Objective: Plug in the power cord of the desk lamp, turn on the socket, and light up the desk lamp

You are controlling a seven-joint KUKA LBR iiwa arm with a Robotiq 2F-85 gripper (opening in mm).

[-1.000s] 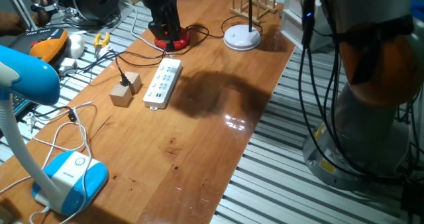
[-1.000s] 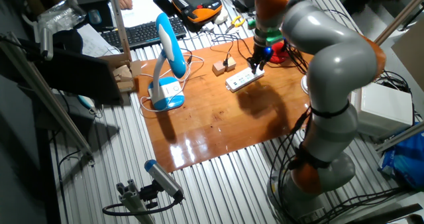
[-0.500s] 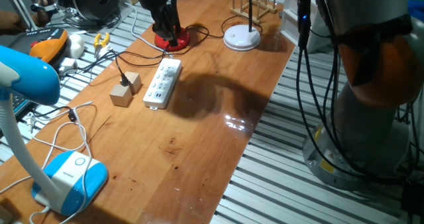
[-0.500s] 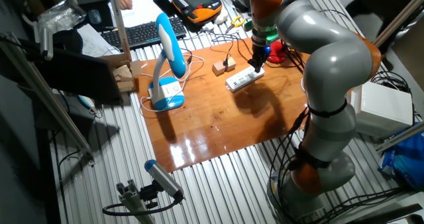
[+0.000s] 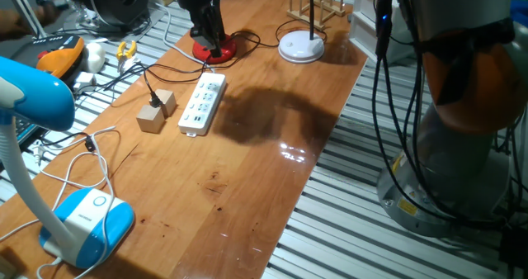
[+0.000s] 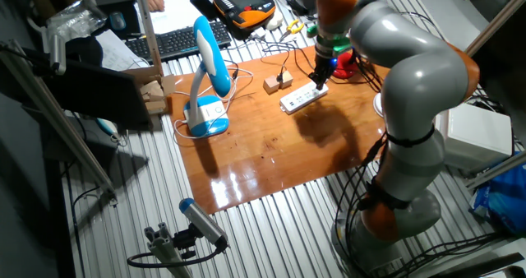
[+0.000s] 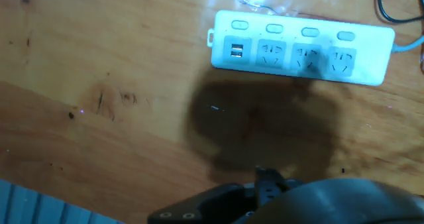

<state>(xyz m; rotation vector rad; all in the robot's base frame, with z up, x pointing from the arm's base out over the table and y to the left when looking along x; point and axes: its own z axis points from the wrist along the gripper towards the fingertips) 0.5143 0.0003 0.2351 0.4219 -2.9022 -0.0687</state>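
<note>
Gripper (image 5: 210, 41) hangs over the lamp's red base (image 5: 216, 51), past the far end of the strip (image 5: 203, 102), whose long axis runs back toward it; its jaws are shut.

Grey-and-orange KUKA arm (image 6: 411, 72), bulky and rounded.

Smooth grey shells alternate with orange joint bands, down to a rounded base on the slatted floor. Black cables (image 5: 388, 122) hang in loops along its lower segments. A blue light glows near the black wrist; the hand view catches the black gripper fingers and a dark curved housing (image 7: 298, 201).
</note>
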